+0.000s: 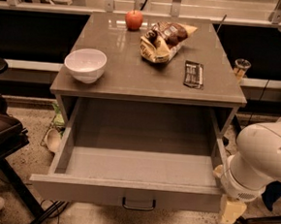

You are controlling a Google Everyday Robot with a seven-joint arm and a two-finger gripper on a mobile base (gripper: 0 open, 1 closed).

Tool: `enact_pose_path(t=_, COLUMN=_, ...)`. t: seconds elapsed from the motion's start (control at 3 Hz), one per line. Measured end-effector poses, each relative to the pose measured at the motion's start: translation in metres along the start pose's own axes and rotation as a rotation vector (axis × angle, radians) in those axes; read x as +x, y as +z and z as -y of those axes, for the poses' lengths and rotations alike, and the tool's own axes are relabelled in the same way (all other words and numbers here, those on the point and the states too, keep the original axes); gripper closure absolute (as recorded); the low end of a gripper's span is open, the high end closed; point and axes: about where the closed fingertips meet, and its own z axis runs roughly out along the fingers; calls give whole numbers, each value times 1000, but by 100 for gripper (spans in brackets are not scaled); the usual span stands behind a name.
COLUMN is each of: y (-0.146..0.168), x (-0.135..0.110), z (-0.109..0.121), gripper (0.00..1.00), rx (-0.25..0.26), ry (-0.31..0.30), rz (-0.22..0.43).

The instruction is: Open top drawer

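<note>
The top drawer (136,169) stands pulled far out of the grey-beige cabinet. Its deep plain grey box is empty. Its small dark bar handle (138,204) shows at the centre of the front panel, at the bottom of the view. My white arm (266,155) is at the right, beside the drawer's front right corner. The gripper (231,212) hangs below the arm as a beige part, just right of the drawer front and apart from the handle. The two lower drawers are out of view.
On the cabinet top (133,77) are a white bowl (85,64), a red apple (134,19), a snack bag (163,40) and a dark bar wrapper (193,73). A dark chair (0,129) stands at the left. A small cup (240,68) sits on the ledge at the right.
</note>
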Motion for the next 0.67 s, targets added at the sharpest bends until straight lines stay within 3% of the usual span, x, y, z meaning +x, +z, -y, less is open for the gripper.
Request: enact_pose_path(t=0.67, y=2, x=-5, z=2, gripper=0, rx=-3, ry=-14, rz=11)
